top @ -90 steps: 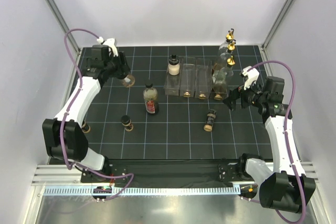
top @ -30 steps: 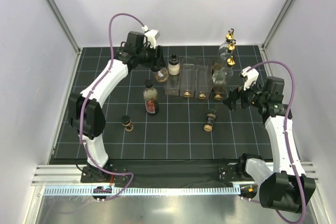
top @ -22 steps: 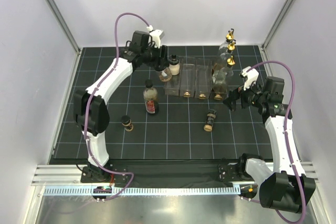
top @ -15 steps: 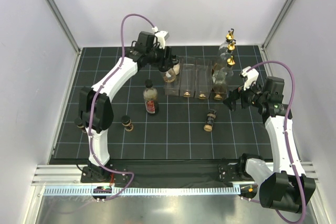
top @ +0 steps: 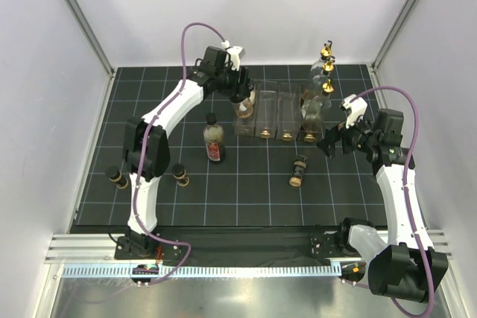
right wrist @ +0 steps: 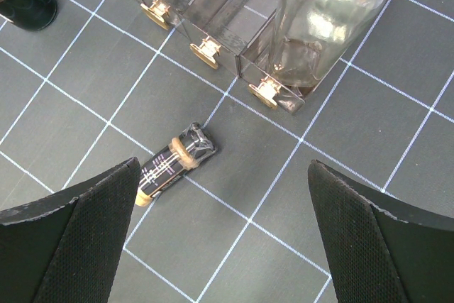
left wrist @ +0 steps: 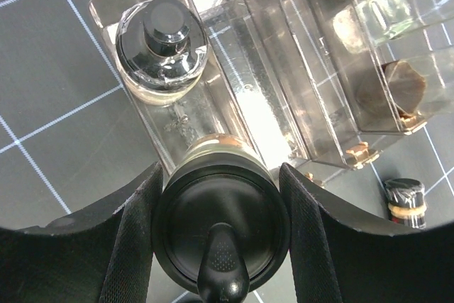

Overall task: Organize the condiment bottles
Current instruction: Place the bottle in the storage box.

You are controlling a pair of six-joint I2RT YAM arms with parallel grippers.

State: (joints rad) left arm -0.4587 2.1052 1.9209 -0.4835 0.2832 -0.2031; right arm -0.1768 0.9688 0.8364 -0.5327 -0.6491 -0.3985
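Observation:
My left gripper (top: pixel 240 100) (left wrist: pixel 218 175) is shut on a black-capped condiment bottle (left wrist: pixel 220 221), held above the front of the clear rack's (top: pixel 277 113) (left wrist: pixel 284 69) leftmost compartment. Another black-capped bottle (left wrist: pixel 162 44) (top: pixel 247 93) stands at the back of that compartment. Tall clear bottles with gold spouts (top: pixel 325 72) (right wrist: pixel 330 12) fill the rightmost compartment. A red-labelled bottle (top: pixel 214 139) stands left of the rack's front. One small bottle (top: pixel 298 170) (right wrist: pixel 174 164) lies in front of the rack. My right gripper (top: pixel 332 143) (right wrist: pixel 227 239) hangs open above the mat beside that lying bottle.
Two short brown bottles (top: pixel 179 175) (top: pixel 115 177) stand on the left part of the black grid mat (top: pixel 246 199). White walls close in the back and both sides. The rack's two middle compartments hold no bottles.
The left arm has swung right with its bottle, from the mat's back left to above the rack's leftmost compartment. The right arm has not moved.

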